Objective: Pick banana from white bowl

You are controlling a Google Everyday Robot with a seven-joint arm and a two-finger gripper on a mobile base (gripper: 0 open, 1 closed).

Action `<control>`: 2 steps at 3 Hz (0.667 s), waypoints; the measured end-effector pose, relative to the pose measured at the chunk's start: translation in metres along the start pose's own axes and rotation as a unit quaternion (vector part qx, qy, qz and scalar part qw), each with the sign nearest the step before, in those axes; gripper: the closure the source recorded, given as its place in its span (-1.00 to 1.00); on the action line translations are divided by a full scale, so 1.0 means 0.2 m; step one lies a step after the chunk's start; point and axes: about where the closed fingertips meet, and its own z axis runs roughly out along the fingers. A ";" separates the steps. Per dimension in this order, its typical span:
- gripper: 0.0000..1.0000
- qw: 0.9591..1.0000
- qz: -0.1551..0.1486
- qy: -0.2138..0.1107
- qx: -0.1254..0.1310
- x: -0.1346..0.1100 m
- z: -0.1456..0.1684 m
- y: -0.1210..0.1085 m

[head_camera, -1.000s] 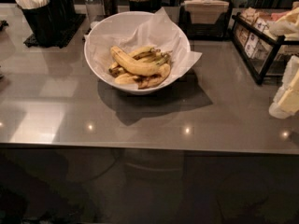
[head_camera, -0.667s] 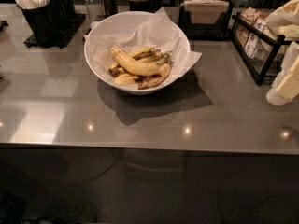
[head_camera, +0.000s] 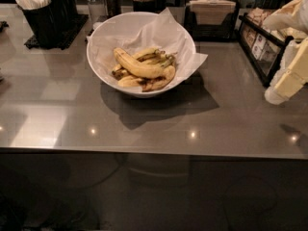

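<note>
**While the gripper (head_camera: 288, 79) edged closer, the banana (head_camera: 137, 67) stayed put**

Gripper hung right of the white bowl (head_camera: 103, 69), slightly higher and nearer it than before. Frame edge cut most of it off; it was fully open. Banana lay unmoved inside the bowl, atop the smaller bananas (head_camera: 126, 81).

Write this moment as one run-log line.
phase: pre-grasp | gripper: right edge, above counter, apart from white bowl | banana: in bowl, ungrasped

Dim, glare spots; gripper (head_camera: 278, 93) rt edge
</note>
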 end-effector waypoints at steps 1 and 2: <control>-1.00 1.000 0.012 -0.026 -0.003 -0.05 0.06 -0.01; -1.00 0.998 0.007 -0.055 -0.019 -0.20 0.18 -0.06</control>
